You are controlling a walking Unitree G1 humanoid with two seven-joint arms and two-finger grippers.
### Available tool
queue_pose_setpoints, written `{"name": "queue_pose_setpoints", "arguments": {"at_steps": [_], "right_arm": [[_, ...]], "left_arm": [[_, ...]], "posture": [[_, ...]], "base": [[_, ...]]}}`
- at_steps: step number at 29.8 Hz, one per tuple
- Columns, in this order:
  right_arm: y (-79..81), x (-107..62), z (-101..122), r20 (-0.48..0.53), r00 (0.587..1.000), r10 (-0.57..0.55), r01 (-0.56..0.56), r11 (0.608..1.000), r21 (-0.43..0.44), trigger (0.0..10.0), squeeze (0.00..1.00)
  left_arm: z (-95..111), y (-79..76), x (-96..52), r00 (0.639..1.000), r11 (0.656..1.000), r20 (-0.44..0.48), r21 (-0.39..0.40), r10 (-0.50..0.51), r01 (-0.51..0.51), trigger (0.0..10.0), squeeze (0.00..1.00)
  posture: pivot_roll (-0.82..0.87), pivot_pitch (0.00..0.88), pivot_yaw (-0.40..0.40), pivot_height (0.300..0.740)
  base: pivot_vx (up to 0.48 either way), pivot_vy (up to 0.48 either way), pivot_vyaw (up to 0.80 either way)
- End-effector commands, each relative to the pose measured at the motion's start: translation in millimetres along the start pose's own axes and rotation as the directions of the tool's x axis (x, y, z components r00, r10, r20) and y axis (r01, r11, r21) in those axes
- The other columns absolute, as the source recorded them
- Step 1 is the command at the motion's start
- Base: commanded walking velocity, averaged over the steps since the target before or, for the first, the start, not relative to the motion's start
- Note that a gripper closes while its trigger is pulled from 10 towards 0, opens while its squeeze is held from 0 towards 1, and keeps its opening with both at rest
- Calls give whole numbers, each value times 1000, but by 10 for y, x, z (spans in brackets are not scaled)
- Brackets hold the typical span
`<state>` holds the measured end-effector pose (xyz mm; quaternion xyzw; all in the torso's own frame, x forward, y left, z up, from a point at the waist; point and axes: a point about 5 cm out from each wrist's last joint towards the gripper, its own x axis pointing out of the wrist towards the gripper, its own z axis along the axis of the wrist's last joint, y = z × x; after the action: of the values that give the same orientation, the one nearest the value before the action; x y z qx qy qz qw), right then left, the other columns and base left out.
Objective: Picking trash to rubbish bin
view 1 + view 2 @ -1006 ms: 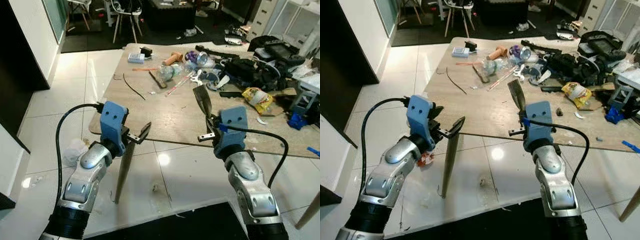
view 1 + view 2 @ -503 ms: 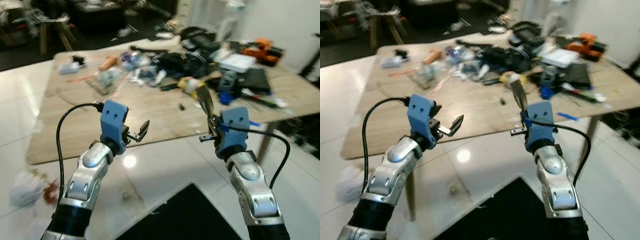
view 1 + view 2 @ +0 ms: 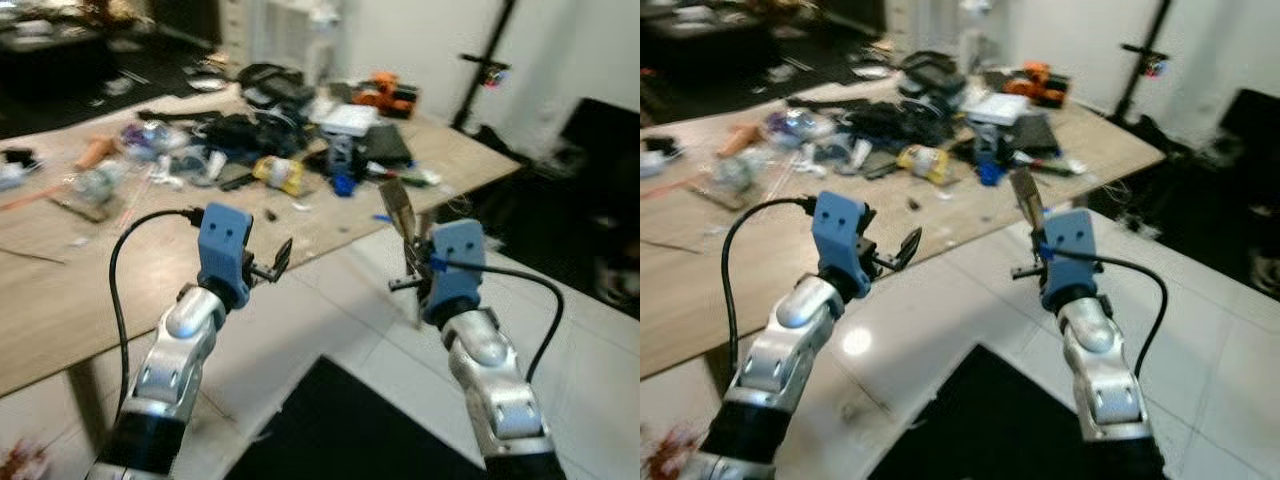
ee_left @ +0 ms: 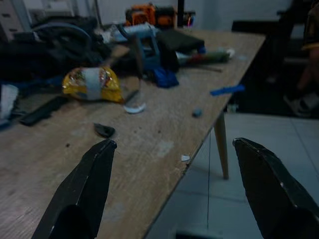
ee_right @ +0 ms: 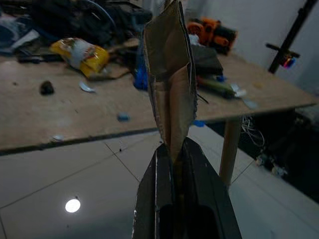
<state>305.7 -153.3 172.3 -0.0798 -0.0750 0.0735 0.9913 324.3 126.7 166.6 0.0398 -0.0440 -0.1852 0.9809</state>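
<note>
Right wrist view is showing the right gripper [image 5: 174, 149] with its jaws pressing together on a flat brown paper scrap [image 5: 171, 84], which is standing upright out of the fingertips. In the left eye view the same scrap [image 3: 399, 208] is sticking up above the blue wrist housing, held in the air over the white tiled floor [image 3: 590, 330], well off the tabletop [image 3: 60, 300]. The left gripper [image 3: 272, 262] is hanging in front of the tabletop's near edge with its jaws standing wide apart and nothing between them; in the left wrist view its two black fingers [image 4: 84, 189] are framing the wooden surface and one slanted table leg [image 4: 222, 149].

A dark mat [image 3: 340, 430] is lying on the floor just below both arms. Farther out, the wooden tabletop is carrying a thick clutter: a yellow snack packet [image 4: 92, 83] lying near the middle, a small white scrap [image 4: 134, 107] just beside it, a small dark crumb [image 4: 104, 130] nearer the edge, a blue strip [image 4: 227, 90] close to the corner, and a blue block [image 4: 164, 78] beyond the packet. Behind these, black bags and cables [image 3: 250, 130] are piling up, with an orange and black object [image 4: 149, 14] at the far edge. A black stand [image 3: 480, 70] is rising against the white wall past the table's end. Any print on the packet is too blurred to read.
</note>
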Motion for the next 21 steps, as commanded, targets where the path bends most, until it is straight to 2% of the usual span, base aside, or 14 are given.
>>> {"name": "queue_pose_setpoints", "arguments": {"at_steps": [1,9,21], "right_arm": [[7,-21,-75,-22,1000,4,-4,1000,-3,10000,0],[21,-25,-98,-24,1000,13,-13,1000,-8,10000,0],[45,-12,-137,-32,999,27,-27,1000,-12,10000,0]], "left_arm": [[-73,-27,-12,1000,1000,-23,9,-3,3,10000,0],[-76,-46,2,1000,1000,-16,10,-22,22,10000,0],[-114,-46,57,1000,1000,-29,-3,10,-10,10000,0]], "posture": [[-77,58,-9,740],[-80,45,-10,740],[-88,36,-17,740]], "base": [[0,0,-800],[0,0,-800],[0,0,-800]]}}
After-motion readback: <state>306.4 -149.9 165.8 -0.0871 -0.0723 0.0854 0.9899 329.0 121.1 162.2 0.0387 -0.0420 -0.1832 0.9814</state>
